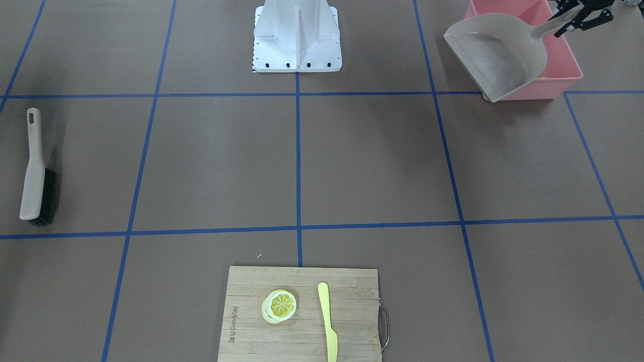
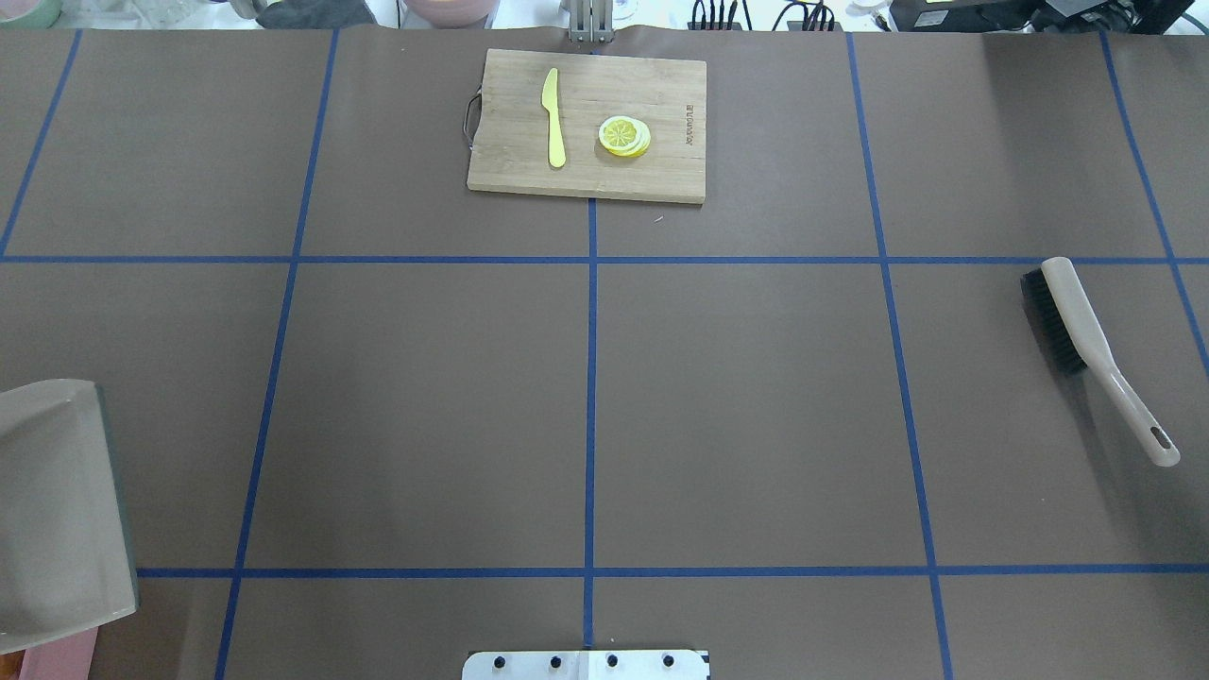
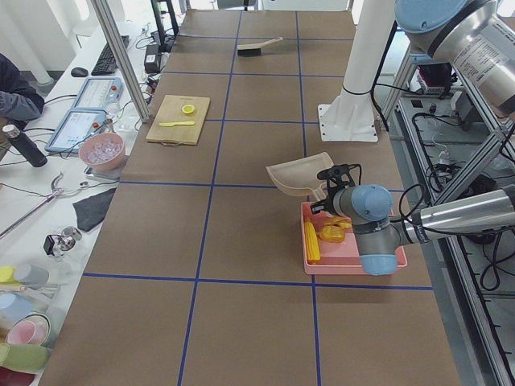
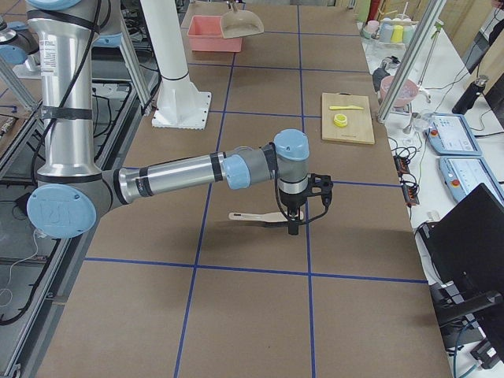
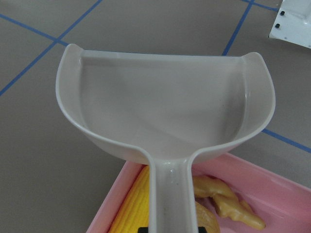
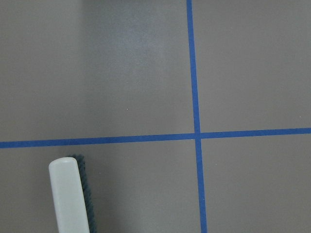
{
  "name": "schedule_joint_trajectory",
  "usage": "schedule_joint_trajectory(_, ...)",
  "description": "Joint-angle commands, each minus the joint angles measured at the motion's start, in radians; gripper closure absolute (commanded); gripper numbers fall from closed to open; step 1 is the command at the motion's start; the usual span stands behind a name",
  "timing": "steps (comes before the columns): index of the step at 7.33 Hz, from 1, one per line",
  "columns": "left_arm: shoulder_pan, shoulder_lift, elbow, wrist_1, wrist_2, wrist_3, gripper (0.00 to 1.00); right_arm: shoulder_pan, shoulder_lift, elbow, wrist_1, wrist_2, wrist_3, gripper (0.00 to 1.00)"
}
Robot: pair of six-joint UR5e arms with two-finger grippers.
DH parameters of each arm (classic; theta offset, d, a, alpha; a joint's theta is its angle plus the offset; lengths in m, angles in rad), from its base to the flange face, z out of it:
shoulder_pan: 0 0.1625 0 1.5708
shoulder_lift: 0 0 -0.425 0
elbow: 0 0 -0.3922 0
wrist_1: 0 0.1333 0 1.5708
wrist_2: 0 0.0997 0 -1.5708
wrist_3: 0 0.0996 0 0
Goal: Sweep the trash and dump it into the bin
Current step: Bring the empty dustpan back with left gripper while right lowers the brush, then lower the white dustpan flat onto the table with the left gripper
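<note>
Three pieces, corn [image 5: 133,208], ginger and a round potato-like one, lie in the bin [image 5: 277,182] below the left hand [image 1: 568,24], which pinches the empty dustpan [image 5: 165,111]; dumping seems done.

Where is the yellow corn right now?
In the left wrist view the corn cob lies inside the pink bin on the robot's left, beside the ginger root, partly under the dustpan.

Left hand [image 1: 562,24] is raised, clamped on the dustpan [image 1: 495,55]; right hand [image 4: 293,228] points straight down, grip unclear from here.
</note>
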Motion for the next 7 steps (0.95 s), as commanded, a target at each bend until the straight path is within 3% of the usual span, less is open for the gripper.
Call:
schedule_joint_trajectory(1,0.079,-0.138,-0.017,0.111,0.006,0.004,1.0,0.03,0.006,-0.017,-0.002,0.013,-0.011,0.0)
schedule_joint_trajectory(4,0.136,-0.342,-0.017,0.256,0.028,0.032,1.0,0.035,0.006,-0.032,0.001,0.015,-0.007,0.0)
schedule_joint_trajectory(5,0.145,-0.417,-0.008,0.351,0.028,0.144,1.0,0.038,0.017,-0.036,-0.002,0.02,0.004,0.0)
schedule_joint_trajectory(7,0.145,-0.554,0.0,0.52,0.028,0.226,1.0,0.086,0.028,-0.053,-0.034,0.122,0.004,0.0)
